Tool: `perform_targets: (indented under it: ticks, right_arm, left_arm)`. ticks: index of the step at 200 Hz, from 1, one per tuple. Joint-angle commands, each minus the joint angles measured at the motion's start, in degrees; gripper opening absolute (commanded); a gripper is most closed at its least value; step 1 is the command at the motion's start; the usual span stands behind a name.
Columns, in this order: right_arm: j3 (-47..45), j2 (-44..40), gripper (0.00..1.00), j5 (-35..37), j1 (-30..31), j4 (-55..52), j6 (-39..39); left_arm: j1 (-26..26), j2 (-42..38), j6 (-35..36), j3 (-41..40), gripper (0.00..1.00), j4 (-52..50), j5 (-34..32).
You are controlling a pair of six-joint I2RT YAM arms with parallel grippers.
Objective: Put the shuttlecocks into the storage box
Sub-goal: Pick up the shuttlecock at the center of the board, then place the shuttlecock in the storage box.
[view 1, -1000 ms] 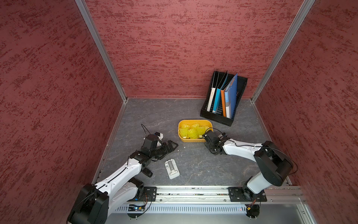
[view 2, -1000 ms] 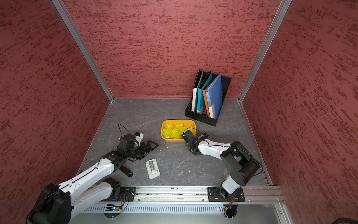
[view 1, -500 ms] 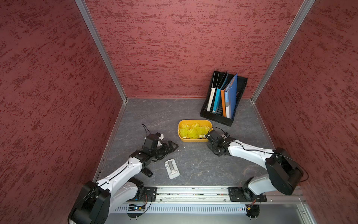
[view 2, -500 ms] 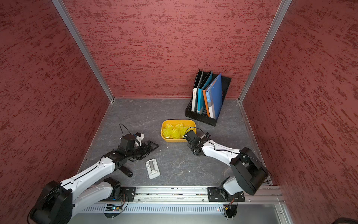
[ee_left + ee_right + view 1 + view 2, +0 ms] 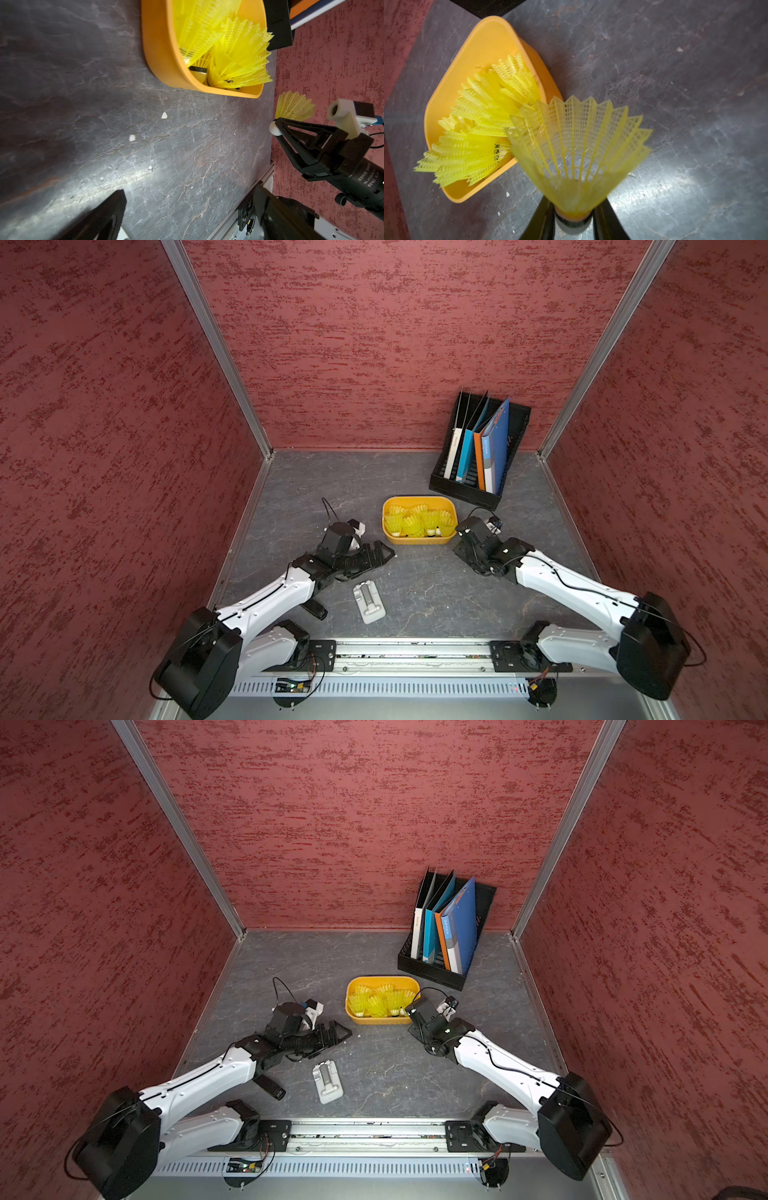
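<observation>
I see my left gripper [image 5: 380, 554] low over the near-left floor [image 5: 415, 593], jaws spread wide and empty, and my right gripper [image 5: 574, 220] pinched tight on one shuttlecock [image 5: 577, 145] by its base, just beside the near-right corner of the storage box [image 5: 417, 499], where the other shuttlecocks [image 5: 417, 522] lie heaped.

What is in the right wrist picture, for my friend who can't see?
The right gripper pinches one yellow shuttlecock by its black-banded tip, skirt fanned wide. Beside it, an orange storage box holds a pile of matching shuttlecocks on a grey table.
</observation>
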Motion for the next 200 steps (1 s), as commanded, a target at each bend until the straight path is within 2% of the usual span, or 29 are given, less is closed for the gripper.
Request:
perform_targets:
  ticks: [1, 49, 88, 123, 200]
  right_arm:
    - [3.5, -1.1, 0.28, 1.7, 0.3, 1.9, -9.3]
    - [9.4, 1.5, 0.29, -0.5, -1.7, 6.4, -25.0]
    - [12.8, 6.1, 0.29, -3.8, -4.4, 8.7, -33.0]
    - [14.7, 10.5, 0.29, -5.2, -6.0, 11.1, -37.4]
    - [13.3, 16.1, 0.29, -7.7, -9.4, 17.0, -40.8]
  left_arm:
    - [-1.8, 2.3, 2.3, 4.5, 1.0, 2.0, -1.1]
    - [-3.8, 8.9, 7.3, 14.6, 1.0, -0.6, -1.1]
    - [-3.8, 14.7, 11.9, 23.6, 1.0, -4.3, -0.5]
    - [-3.9, 18.8, 14.6, 30.3, 1.0, -6.5, -0.5]
    - [-4.2, 29.7, 19.9, 44.0, 1.0, -13.4, 0.5]
